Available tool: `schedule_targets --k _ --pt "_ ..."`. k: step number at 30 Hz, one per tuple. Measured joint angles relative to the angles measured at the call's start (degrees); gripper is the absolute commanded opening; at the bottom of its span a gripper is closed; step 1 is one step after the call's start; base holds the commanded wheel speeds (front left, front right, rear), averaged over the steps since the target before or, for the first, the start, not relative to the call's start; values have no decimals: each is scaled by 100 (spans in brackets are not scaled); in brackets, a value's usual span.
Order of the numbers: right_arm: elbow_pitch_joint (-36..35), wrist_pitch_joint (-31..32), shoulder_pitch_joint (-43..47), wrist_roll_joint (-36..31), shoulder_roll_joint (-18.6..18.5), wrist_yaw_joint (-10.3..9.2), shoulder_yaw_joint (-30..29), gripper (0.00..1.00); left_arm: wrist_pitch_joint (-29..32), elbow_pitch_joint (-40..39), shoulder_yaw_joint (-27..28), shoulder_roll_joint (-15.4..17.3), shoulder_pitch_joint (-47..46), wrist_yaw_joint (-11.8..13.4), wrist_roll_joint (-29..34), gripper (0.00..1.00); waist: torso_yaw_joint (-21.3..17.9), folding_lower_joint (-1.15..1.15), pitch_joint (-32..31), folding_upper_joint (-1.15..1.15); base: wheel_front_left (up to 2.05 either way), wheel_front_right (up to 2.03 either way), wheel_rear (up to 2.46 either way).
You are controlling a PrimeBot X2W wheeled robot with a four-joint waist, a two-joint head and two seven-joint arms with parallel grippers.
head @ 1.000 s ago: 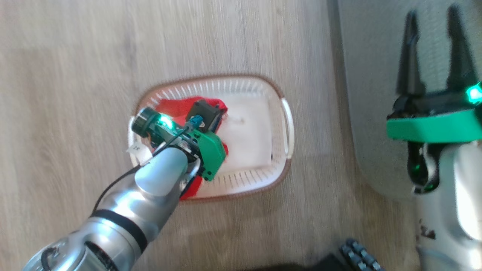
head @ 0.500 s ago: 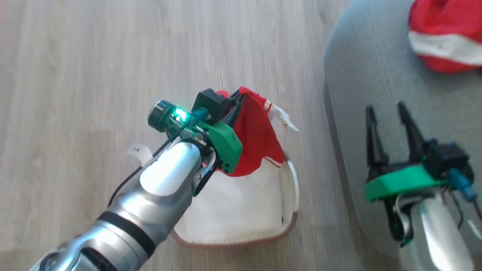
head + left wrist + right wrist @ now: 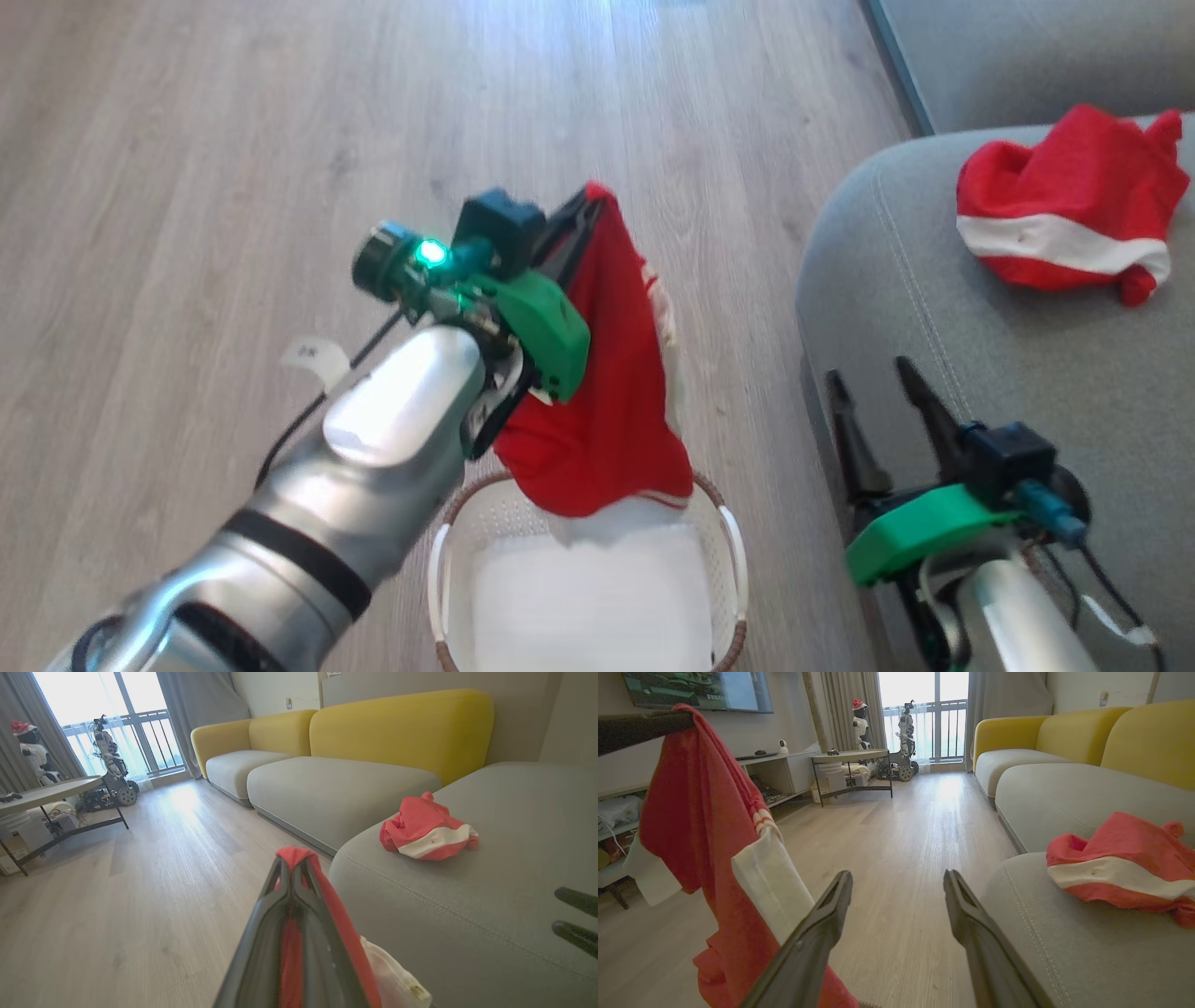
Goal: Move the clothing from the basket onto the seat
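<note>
A red garment [image 3: 607, 411] with white trim hangs from my left gripper [image 3: 586, 198], which is shut on its top edge, above the cream basket [image 3: 732, 551]. The left wrist view has the fingers [image 3: 275, 891] pinched together on red fabric [image 3: 341, 914]. A second red garment with a white stripe [image 3: 1064, 205] lies crumpled on the grey seat [image 3: 934, 308]. My right gripper [image 3: 866, 370] stands open and empty over the seat's front edge. In the right wrist view the right gripper [image 3: 897, 873] has the hanging garment [image 3: 696, 802] to its left and the seat [image 3: 1041, 933] to its right.
Pale wood floor [image 3: 233, 187] stretches left of the seat. Further grey seats with yellow backs [image 3: 402, 723] line the wall. A round table [image 3: 852, 757], a low shelf unit [image 3: 780, 770] and other robots [image 3: 906, 723] by the window stand far off.
My left gripper has lifted the red garment out of the basket and now holds it higher. The head view has swung, so the basket sits at the bottom and the seat's garment shows.
</note>
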Motion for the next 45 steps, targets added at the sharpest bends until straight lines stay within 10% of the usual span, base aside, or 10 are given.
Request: schedule_targets --k 17,32,35,37,44,45 --pt "1074 1 -915 370 -16 0 2061 100 196 -458 7 -62 -316 116 -101 0 299 0 -408 0 0 0 0" --pt "2343 7 -2037 653 -65 0 2479 100 347 -777 -185 -143 -454 143 -158 0 685 0 -377 0 0 0 0" --pt "2458 7 -2050 745 -65 0 2484 54 347 -868 -230 -151 -453 168 -188 0 779 0 -367 0 0 0 0" --pt "2486 7 -2058 793 -65 0 2486 0 346 -918 -257 -157 -453 185 -220 0 833 0 -362 0 0 0 0" --pt "2374 7 -2160 854 -65 0 2343 0 345 -917 -237 -115 -416 289 -323 0 844 0 -331 0 0 0 0" --pt "2336 7 -2159 854 -64 0 2309 0 338 -909 -201 -99 -400 292 -357 16 824 0 -324 0 0 0 0"
